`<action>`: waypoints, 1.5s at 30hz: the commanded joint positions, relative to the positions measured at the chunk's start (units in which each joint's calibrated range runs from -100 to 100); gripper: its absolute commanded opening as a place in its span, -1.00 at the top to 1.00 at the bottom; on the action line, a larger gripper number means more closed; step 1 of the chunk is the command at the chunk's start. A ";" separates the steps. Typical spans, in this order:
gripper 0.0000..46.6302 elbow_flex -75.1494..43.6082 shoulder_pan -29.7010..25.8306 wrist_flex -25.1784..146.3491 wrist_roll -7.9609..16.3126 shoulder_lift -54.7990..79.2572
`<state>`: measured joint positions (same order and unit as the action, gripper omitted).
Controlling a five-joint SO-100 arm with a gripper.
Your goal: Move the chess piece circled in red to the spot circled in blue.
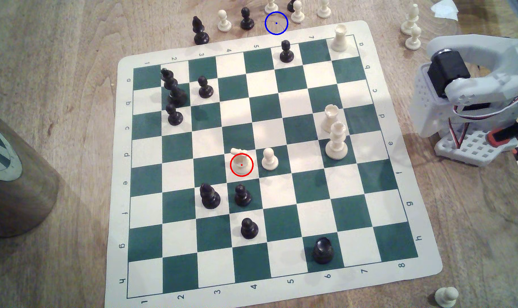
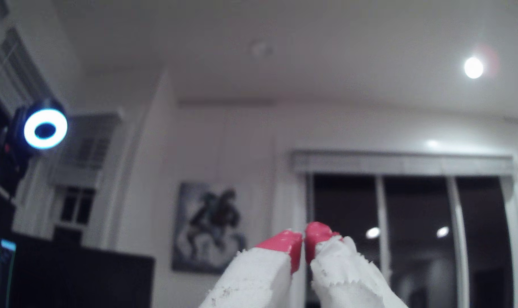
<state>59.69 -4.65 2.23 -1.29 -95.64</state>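
Cream knight point(image 1: 240, 161) marked by the red ring, standing upright on a white square near the middle of the chessboard point(image 1: 334, 213), horse head jutting toward the exterior view's left. A cream pawn point(image 1: 269, 160) stands on the next square toward the exterior view's right; a black pawn point(image 1: 242, 195) and point(image 1: 210, 196) a larger black piece stand one row nearer the camera. The blue-ringed spot point(image 1: 276, 23) is bare desk point(image 1: 59, 44) just beyond the board's far edge, hemmed by a black pawn point(image 1: 247, 19) on one side and a cream pawn point(image 1: 297, 12) on the other, with further pieces behind.

The arm point(image 1: 471, 88) is folded at the exterior view's right edge, well apart from the knight. In the wrist view the gripper point(image 2: 304, 241) points up at the room, its red-tipped jaws drawn together with nothing between them.

Likely hazards: the jaws, if opened wide, could knock over the neighbouring cream pawn on descent; the knight's lopsided head offers an uneven grip, so it may twist or slip; the crowded drop spot leaves little margin, and a low carry could clip the black pawn point(image 1: 286, 51) near the board's far edge.
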 commanded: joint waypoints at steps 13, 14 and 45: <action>0.99 -7.11 0.07 51.00 2.39 8.80; 0.99 -7.20 -0.09 52.15 3.03 10.41; 0.52 -37.75 -1.10 51.41 19.54 81.38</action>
<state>25.35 -6.93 55.94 18.19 -16.88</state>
